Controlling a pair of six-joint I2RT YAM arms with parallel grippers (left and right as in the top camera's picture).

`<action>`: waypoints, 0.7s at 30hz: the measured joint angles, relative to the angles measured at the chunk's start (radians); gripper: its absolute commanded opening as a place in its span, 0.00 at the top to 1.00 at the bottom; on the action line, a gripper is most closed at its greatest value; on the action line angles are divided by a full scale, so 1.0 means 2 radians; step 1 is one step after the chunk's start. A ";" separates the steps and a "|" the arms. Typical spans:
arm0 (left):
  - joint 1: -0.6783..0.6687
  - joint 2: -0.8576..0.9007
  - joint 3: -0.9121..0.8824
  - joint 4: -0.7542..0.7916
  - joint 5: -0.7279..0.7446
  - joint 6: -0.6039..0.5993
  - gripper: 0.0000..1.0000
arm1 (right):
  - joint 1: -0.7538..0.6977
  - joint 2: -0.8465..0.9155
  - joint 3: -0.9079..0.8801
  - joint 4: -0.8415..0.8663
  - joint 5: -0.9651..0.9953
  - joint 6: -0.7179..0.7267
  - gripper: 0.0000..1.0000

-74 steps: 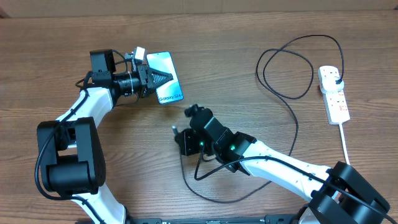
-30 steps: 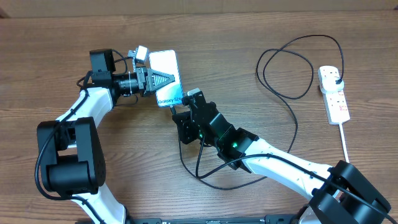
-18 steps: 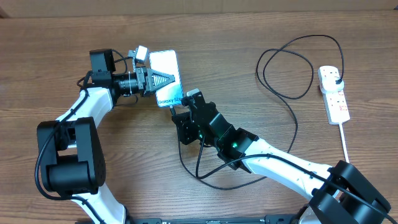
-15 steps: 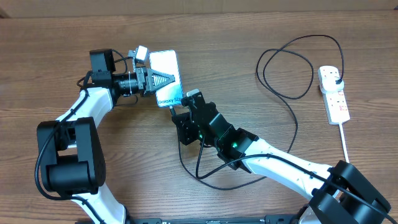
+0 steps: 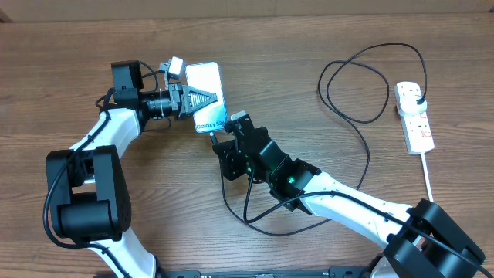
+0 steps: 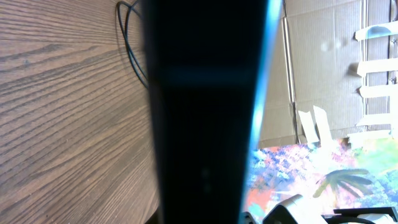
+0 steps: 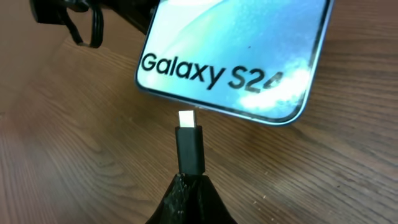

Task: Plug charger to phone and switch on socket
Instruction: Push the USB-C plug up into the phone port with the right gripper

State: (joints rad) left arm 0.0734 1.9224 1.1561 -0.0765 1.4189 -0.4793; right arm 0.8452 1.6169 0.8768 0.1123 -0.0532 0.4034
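Observation:
My left gripper [image 5: 202, 99] is shut on the phone [image 5: 207, 94], holding it tilted above the table; in the left wrist view the phone [image 6: 205, 112] fills the middle as a dark slab with a blue edge. My right gripper [image 5: 225, 136] is shut on the charger's connector tip [image 7: 189, 146]. In the right wrist view the metal end sits just short of the phone's bottom edge [image 7: 230, 56], below the "Galaxy S24" text. The black cable [image 5: 363, 123] loops across the table to its plug in the socket [image 5: 415, 117] at the far right.
The socket's thick white cord [image 5: 429, 177] runs toward the table's front edge. A loop of black cable [image 5: 255, 220] lies under my right arm. Cardboard boxes [image 6: 317, 68] show beyond the table in the left wrist view.
My left gripper lifted and tilted the phone. My right gripper carried the connector tip up to the phone's bottom edge. In the last half second almost nothing has moved.

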 measured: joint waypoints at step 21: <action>0.000 0.000 0.000 0.002 -0.001 0.000 0.96 | 0.002 0.000 0.000 0.000 0.027 0.040 0.96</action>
State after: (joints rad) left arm 0.0734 1.9224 1.1561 -0.0731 1.4166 -0.4793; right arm 0.8501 1.6169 0.8768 0.1120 0.0002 0.4843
